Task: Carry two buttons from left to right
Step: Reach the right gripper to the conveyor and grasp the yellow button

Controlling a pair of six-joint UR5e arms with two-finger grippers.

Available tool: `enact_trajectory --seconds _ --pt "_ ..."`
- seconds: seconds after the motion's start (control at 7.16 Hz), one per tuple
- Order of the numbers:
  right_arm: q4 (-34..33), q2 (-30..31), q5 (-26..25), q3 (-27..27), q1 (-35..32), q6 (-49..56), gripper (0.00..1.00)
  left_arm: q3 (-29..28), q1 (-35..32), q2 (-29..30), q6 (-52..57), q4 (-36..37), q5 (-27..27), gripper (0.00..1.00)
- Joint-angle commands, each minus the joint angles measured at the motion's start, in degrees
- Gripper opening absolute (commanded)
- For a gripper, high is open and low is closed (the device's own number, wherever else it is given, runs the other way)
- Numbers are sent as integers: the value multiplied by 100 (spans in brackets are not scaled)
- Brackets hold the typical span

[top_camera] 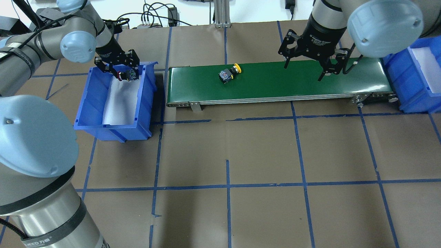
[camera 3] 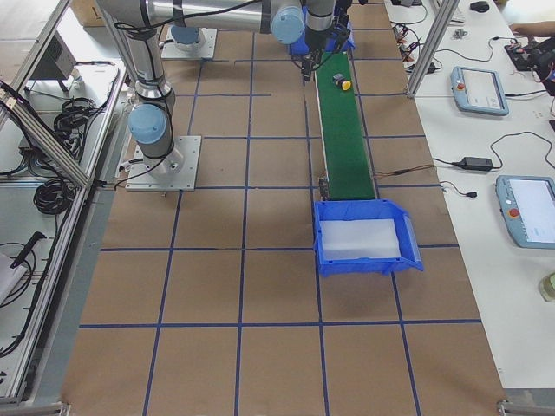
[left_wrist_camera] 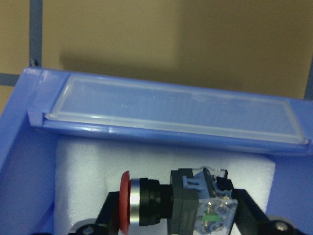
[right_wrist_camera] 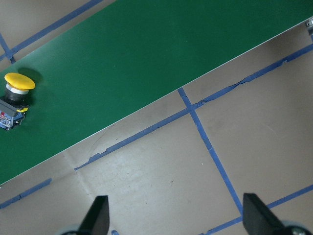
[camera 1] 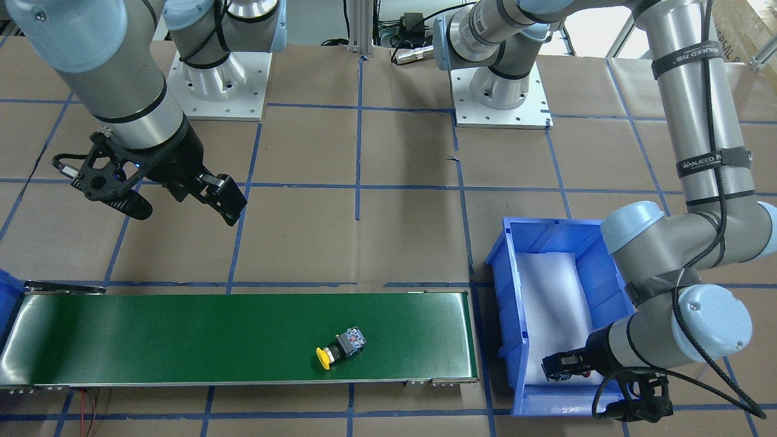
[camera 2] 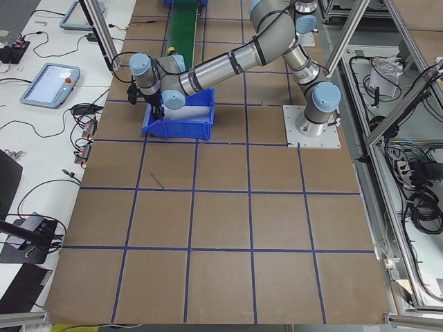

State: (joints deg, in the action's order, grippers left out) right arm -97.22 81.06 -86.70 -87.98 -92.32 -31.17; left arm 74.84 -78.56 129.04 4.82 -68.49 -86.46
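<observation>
My left gripper is shut on the red-capped button and holds it over the far end of the left blue bin, just above the white foam liner. The gripper also shows in the front view. The yellow-capped button lies on its side on the green conveyor belt, toward the belt's left part; it also shows in the front view and the right wrist view. My right gripper is open and empty above the table beside the belt's right part, well to the right of the yellow button.
A second blue bin with a white liner stands at the belt's right end. The left bin's rim sits close to the belt's left end. Brown table paper with blue tape lines surrounds them.
</observation>
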Motion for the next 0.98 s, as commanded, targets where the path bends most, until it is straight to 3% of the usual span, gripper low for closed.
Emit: enact_trajectory --seconds 0.0,0.56,0.84 --pt "-331 -344 91 0 -154 -886 95 -14 68 -2 19 20 -143 50" --pt "-2050 -1661 48 97 -674 -1646 95 -14 271 -19 239 38 -143 50" --pt "-2258 -2067 39 647 -691 -1681 95 -14 157 -28 213 46 -82 51"
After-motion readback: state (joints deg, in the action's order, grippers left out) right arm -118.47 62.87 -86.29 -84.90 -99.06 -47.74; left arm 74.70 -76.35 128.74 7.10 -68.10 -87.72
